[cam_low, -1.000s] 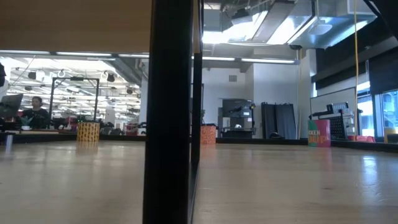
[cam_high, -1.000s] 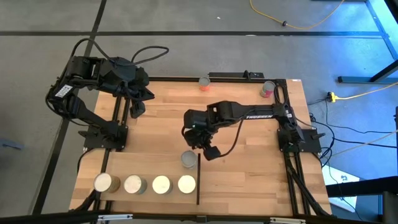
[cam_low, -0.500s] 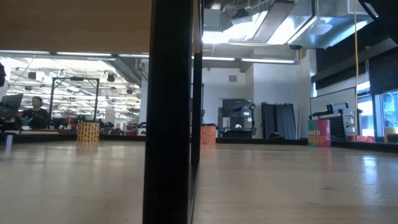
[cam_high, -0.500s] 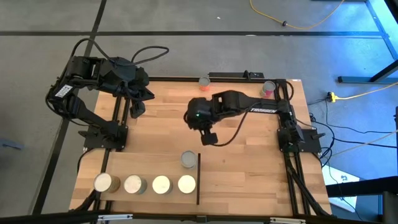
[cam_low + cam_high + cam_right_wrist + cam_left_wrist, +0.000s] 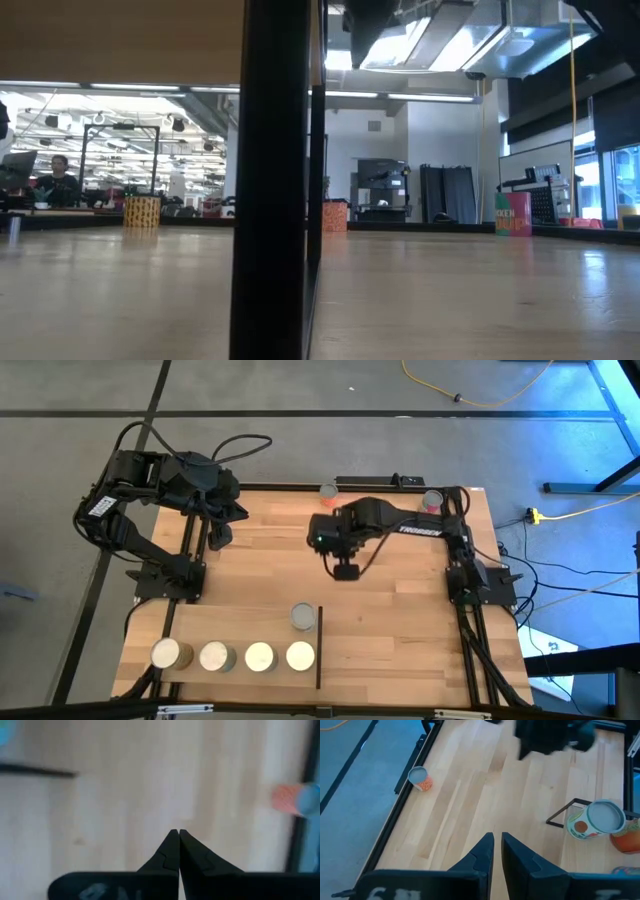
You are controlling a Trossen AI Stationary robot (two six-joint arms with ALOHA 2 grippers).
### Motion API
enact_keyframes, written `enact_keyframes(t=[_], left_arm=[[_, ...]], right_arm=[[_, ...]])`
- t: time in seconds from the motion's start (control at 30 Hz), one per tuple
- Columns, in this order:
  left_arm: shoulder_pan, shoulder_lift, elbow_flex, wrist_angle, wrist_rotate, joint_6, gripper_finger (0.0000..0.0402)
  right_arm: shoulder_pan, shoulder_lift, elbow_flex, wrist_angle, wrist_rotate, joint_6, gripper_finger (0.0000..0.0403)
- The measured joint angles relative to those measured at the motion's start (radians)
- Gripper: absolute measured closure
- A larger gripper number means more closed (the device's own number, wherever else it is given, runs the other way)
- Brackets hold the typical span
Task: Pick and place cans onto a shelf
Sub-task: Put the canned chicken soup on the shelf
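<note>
Pale plank-patterned wood forms the tabletop [image 5: 400, 630], seen from above. Five small upright cans with round whitish tops stand on the near left part: four in a row [image 5: 233, 656] and a fifth, grey-topped can [image 5: 303, 617] just behind the row, touching a thin black bar [image 5: 319, 648] that marks the shelf edge. Since a second ago the right gripper [image 5: 346, 571] has swung level away from that fifth can toward the far edge, fingers together and empty, so that can looks placed. Two more cans wait at the far rim: an orange-labelled one [image 5: 328, 492] and a pink one [image 5: 431, 503]. The left gripper [image 5: 218, 536] hangs near the far left edge, well apart from everything.

In the low view, a wide dark upright [image 5: 272, 180] blocks the middle; bare wood stretches beyond it.

In the left wrist view, its fingers [image 5: 481, 854] stand slightly apart, holding nothing.

In the right wrist view, the closed fingers [image 5: 174, 851] point over open wood toward an orange shape [image 5: 286, 800] by the edge, probably the next can.
</note>
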Motion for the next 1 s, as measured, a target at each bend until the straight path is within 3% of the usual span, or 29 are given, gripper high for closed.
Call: enact_keyframes(t=[0.5,0.67,1.0], left_arm=[[0.0,-0.015,0.001,0.0,0.0,0.0,0.0374],[0.0,-0.03,0.001,0.0,-0.011,0.026,0.0374],[0.0,-0.043,0.0,0.0,-0.135,-0.004,0.0374]], right_arm=[[-0.271,-0.011,0.0,0.0,-0.108,0.042,0.0401],[-0.395,-0.011,0.0,0.0,-0.285,0.055,0.0401],[-0.56,-0.011,0.0,0.0,-0.406,-0.145,0.0401]])
